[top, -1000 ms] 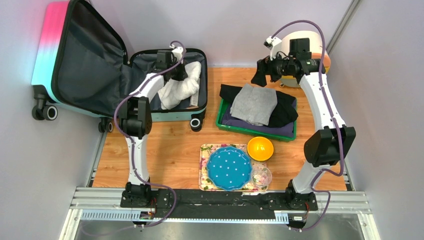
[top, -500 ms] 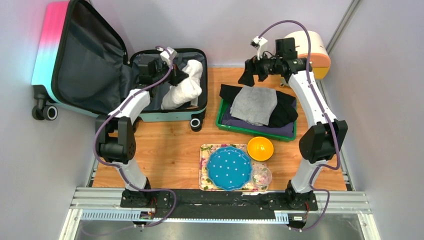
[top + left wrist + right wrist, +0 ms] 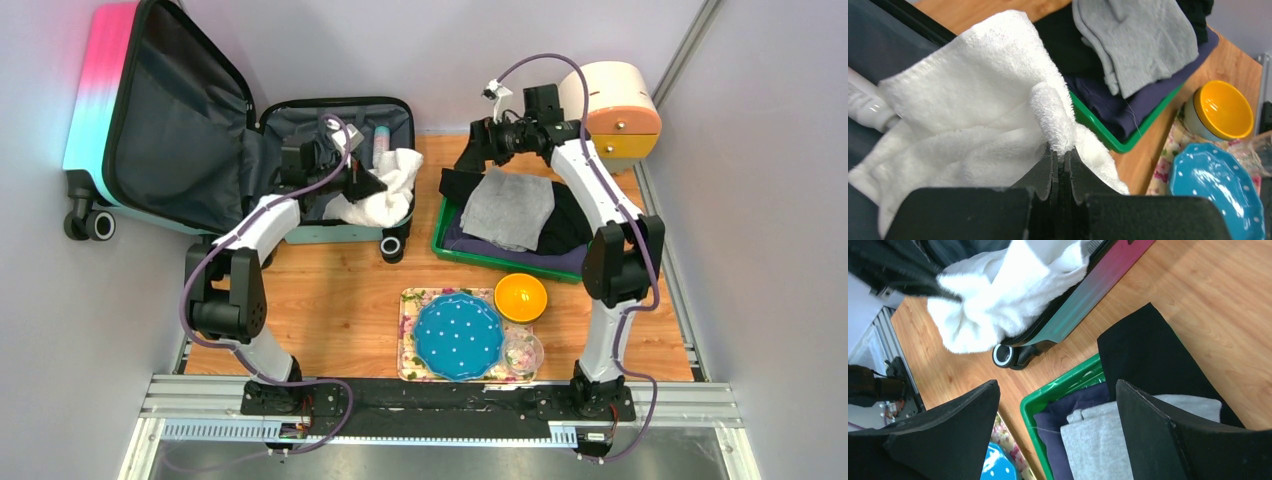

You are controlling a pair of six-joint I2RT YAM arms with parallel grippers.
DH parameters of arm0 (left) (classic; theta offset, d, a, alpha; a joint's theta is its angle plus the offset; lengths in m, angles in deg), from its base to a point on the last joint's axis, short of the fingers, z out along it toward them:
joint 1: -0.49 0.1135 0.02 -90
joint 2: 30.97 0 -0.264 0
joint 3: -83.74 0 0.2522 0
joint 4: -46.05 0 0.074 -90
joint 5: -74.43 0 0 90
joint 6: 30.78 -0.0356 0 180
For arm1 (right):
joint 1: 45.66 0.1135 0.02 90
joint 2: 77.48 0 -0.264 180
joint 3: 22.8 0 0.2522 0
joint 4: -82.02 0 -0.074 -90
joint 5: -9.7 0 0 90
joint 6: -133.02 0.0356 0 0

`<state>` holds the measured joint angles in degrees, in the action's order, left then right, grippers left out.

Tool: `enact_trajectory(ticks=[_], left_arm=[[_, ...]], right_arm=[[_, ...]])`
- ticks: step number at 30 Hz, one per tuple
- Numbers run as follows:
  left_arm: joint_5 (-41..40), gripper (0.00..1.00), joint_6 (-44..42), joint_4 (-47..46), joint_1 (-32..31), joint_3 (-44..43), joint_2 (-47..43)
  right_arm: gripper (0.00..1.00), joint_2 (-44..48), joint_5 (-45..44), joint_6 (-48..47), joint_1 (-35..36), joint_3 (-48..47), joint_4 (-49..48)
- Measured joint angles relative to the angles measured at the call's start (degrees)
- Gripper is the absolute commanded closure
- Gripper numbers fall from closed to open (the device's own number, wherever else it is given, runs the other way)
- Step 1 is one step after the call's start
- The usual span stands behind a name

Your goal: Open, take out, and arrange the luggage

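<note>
The luggage lies open at the back left, its pink-to-turquoise lid propped up and its dark-lined base flat on the table. A white towel hangs over the base's right rim. My left gripper is shut on a fold of this towel, the jaws pinched tight around it. A white tube lies in the base behind the towel. My right gripper hovers open over the left end of the green tray, nothing between its fingers.
The green tray holds folded grey, navy and black clothes. In front of it are an orange bowl, a blue dotted plate on a floral tray and a clear glass. A round cream cabinet stands back right.
My left gripper has shut on the towel and pulled it toward the suitcase's front rim, uncovering the tube. My right arm has swung left from the cabinet to above the tray's left end.
</note>
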<state>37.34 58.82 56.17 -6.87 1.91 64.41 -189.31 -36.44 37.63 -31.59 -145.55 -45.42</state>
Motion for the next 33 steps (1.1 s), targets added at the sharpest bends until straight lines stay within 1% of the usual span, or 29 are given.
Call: enact_trajectory(ticks=[5, 10, 14, 19, 21, 22, 23, 24, 25, 26, 28, 30, 33], left_arm=[[2.1, 1.00, -3.9, 3.5, -1.1, 3.8, -2.8], [2.7, 1.00, -8.7, 7.5, -2.0, 4.2, -4.1], [3.1, 1.00, -11.4, 9.4, -2.2, 4.2, -4.4], [3.4, 1.00, -14.5, 11.1, -2.4, 5.2, -5.7], [3.4, 1.00, -15.3, 11.5, -2.4, 5.7, -6.2], [3.4, 1.00, -15.5, 11.5, -2.4, 5.9, -6.4], [3.3, 0.98, -15.5, 11.5, -2.4, 6.1, -6.6], [3.1, 0.96, -15.4, 11.5, -2.4, 6.3, -6.8], [2.6, 0.92, -15.1, 11.3, -2.4, 6.5, -7.0], [2.0, 0.89, -14.6, 11.0, -2.4, 6.7, -7.3], [0.2, 0.86, -12.3, 9.6, -2.2, 7.3, -8.0], [-1.5, 0.86, -9.1, 7.3, -1.8, 8.0, -9.0], [-4.0, 0.90, -4.1, 3.7, -0.8, 9.0, -10.5]], right_arm=[[0.05, -6.2, -0.2, 7.8, 1.5, -2.3, -4.1], [0.04, -11.8, -0.2, 14.8, 4.3, -6.5, -9.2], [0.03, -15.0, -0.5, 17.1, 7.0, -9.5, -11.6], [0.03, -18.6, -2.2, 17.6, 9.8, -12.0, -12.6], [0.18, -20.3, -3.0, 17.4, 10.8, -13.2, -12.4], [0.27, -21.1, -3.2, 17.1, 11.1, -13.6, -12.1], [0.52, -21.9, -3.4, 16.9, 11.4, -14.5, -11.3], [0.67, -22.6, -3.4, 16.6, 11.5, -15.1, -10.8], [0.80, -23.1, -3.6, 16.1, 11.5, -15.8, -9.9], [1.00, -23.4, -4.0, 16.0, 11.5, -16.3, -8.8], [1.00, -23.4, -3.9, 16.2, 11.1, -16.7, -7.2], [1.00, -22.9, -3.9, 16.4, 10.8, -16.7, -6.2], [1.00, -21.3, -4.0, 16.7, 10.3, -15.6, -6.2]])
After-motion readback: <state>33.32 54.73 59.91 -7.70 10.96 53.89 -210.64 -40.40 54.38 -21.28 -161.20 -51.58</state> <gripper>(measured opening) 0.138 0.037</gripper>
